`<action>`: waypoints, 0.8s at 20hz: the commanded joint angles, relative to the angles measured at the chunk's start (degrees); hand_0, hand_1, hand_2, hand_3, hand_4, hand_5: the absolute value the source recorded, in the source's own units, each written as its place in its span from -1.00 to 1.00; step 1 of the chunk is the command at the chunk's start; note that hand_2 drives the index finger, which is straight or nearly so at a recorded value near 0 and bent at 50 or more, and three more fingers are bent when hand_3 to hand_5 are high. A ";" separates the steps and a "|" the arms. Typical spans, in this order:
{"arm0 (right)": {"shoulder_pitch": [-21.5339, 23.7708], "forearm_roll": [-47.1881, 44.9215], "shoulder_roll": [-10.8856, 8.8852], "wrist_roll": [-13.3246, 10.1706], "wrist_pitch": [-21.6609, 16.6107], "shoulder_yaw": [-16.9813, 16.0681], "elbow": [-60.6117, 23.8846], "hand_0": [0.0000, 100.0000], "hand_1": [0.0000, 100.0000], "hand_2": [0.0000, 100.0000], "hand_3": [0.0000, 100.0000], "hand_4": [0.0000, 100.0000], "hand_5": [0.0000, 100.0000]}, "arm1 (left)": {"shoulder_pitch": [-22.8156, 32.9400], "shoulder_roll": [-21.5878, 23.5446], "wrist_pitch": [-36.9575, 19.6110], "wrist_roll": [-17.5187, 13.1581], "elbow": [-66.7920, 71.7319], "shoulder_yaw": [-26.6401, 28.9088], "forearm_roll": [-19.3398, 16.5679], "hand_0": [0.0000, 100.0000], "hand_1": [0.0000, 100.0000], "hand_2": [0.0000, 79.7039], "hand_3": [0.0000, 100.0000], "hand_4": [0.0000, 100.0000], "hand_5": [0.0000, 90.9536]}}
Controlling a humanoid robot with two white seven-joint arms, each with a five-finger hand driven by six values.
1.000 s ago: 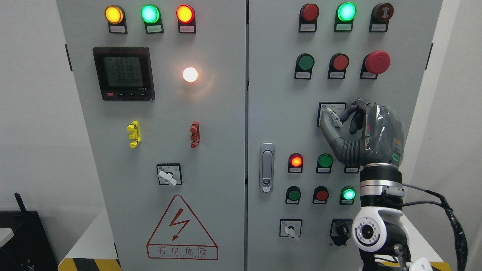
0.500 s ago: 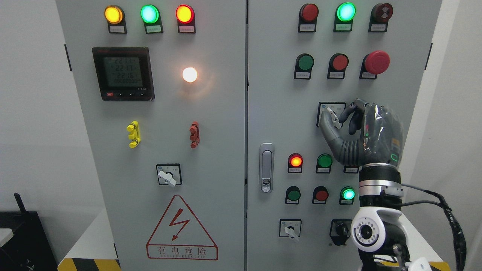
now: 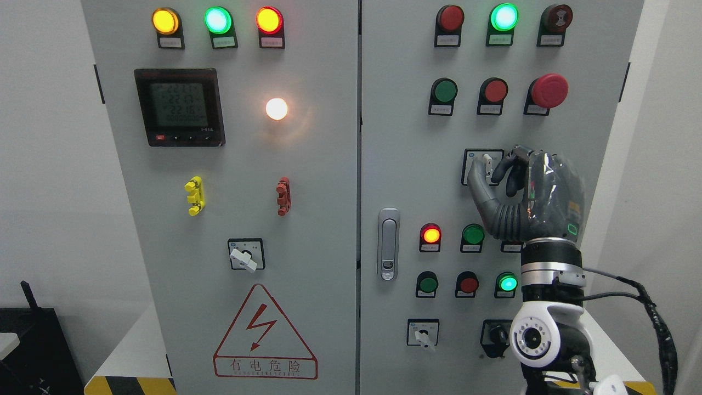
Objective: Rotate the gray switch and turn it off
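The gray switch [image 3: 486, 163] sits on the right door of the cabinet [image 3: 406, 164], under the big red button [image 3: 549, 90]. Its little handle has turned from slanted to nearly straight up, so the turn looks underway. The right hand [image 3: 507, 181] reaches up from below, thumb and fingers pinching the handle.

Grey cabinet [image 3: 329, 219], two doors. Mounted on left door: meter display [image 3: 180, 107], lit white lamp [image 3: 277, 108], yellow clip [image 3: 194, 196], red clip [image 3: 283, 196], hazard triangle [image 3: 265, 334]. Right door: latch handle [image 3: 388, 244], pushbuttons.
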 commanded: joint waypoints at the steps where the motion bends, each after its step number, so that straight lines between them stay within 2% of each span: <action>1: 0.05 -0.03 -0.97 -0.17 -0.02 0.12 0.03 0.05 -0.13 0.50 1.00 0.79 1.00 | 0.00 0.00 -0.04 0.06 0.79 -0.09 0.00 -0.76 -0.22 -1.00 -1.00 -1.00 -1.00; 10: -0.04 -0.03 -0.61 -0.17 -0.11 0.12 -0.05 0.12 -0.13 0.51 1.00 0.79 1.00 | 0.00 0.00 -0.04 0.06 0.79 -0.09 0.00 -0.76 -0.22 -1.00 -1.00 -1.00 -1.00; 16: 0.14 -0.03 -0.61 -0.17 -0.29 0.39 -0.05 -0.16 -0.10 0.51 1.00 0.80 1.00 | 0.00 0.00 -0.04 0.06 0.79 -0.09 0.00 -0.76 -0.22 -1.00 -1.00 -1.00 -1.00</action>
